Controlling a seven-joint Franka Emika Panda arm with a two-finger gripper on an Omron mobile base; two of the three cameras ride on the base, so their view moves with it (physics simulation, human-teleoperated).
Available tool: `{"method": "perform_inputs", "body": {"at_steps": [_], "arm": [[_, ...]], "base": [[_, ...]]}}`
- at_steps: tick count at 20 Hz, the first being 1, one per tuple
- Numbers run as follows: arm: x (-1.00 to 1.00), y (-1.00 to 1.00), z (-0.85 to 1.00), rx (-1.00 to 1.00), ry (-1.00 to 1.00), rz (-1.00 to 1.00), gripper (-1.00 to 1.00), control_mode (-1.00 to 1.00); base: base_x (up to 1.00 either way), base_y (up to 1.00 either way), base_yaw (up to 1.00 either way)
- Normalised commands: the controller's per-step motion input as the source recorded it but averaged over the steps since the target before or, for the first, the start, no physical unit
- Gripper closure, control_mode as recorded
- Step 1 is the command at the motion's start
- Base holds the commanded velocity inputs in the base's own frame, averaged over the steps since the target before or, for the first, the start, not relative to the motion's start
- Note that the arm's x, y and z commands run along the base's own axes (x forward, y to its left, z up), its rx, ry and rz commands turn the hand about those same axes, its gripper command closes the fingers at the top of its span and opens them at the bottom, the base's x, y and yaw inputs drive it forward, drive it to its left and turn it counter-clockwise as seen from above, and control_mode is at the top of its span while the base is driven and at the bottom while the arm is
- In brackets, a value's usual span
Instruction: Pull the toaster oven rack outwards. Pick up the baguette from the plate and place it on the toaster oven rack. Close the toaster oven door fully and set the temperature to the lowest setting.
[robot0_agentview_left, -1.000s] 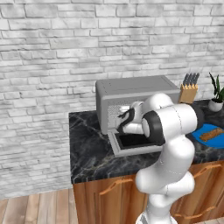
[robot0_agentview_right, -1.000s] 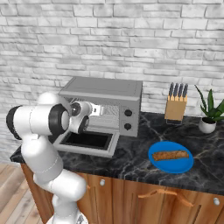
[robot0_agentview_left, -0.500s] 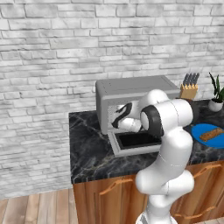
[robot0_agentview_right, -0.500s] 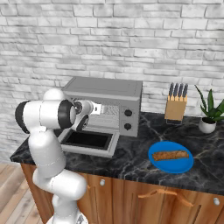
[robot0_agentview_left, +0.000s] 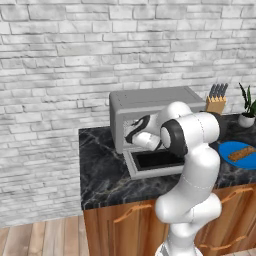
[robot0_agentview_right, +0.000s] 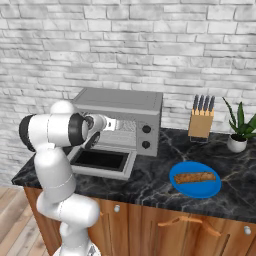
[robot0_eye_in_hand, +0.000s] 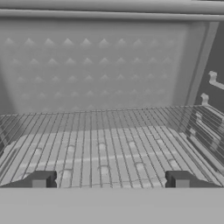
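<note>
The grey toaster oven (robot0_agentview_left: 156, 97) (robot0_agentview_right: 121, 99) stands on the counter with its door (robot0_agentview_left: 156, 161) (robot0_agentview_right: 102, 161) folded down flat in front. My gripper (robot0_agentview_left: 132, 132) (robot0_agentview_right: 119, 124) (robot0_eye_in_hand: 111, 181) is open at the oven's mouth, level with the cavity. In the hand view its two fingertips (robot0_eye_in_hand: 42, 179) stand wide apart just before the front edge of the wire rack (robot0_eye_in_hand: 109, 144), which lies inside the cavity; nothing is between them. The baguette (robot0_agentview_right: 195, 177) (robot0_agentview_left: 241, 153) lies on the blue plate (robot0_agentview_right: 181, 188) (robot0_agentview_left: 226, 148), right of the oven.
Two dark knobs (robot0_agentview_right: 145, 129) sit on the oven's right panel. A knife block (robot0_agentview_right: 201, 120) (robot0_agentview_left: 216, 103) and a potted plant (robot0_agentview_right: 239, 133) (robot0_agentview_left: 246, 108) stand at the back right. A brick wall runs behind the dark marble counter (robot0_agentview_left: 102, 175).
My hand has edged closer into the oven's mouth while the elbow swung across. The jaws have stayed open, and the oven, plate and baguette have not moved.
</note>
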Motion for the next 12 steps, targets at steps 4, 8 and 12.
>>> {"method": "perform_inputs", "body": {"at_steps": [4,8,12], "arm": [[-0.02,0.01,-0.36,0.02,0.26,0.0,-1.0,-1.0],[-0.33,0.13,-0.4,0.06,0.34,0.0,-1.0,-1.0],[-0.61,0.23,-0.34,0.1,0.41,0.0,-1.0,-1.0]], "base": [[0.0,0.0,0.0],[0.0,0.0,0.0],[0.0,0.0,0.0]]}}
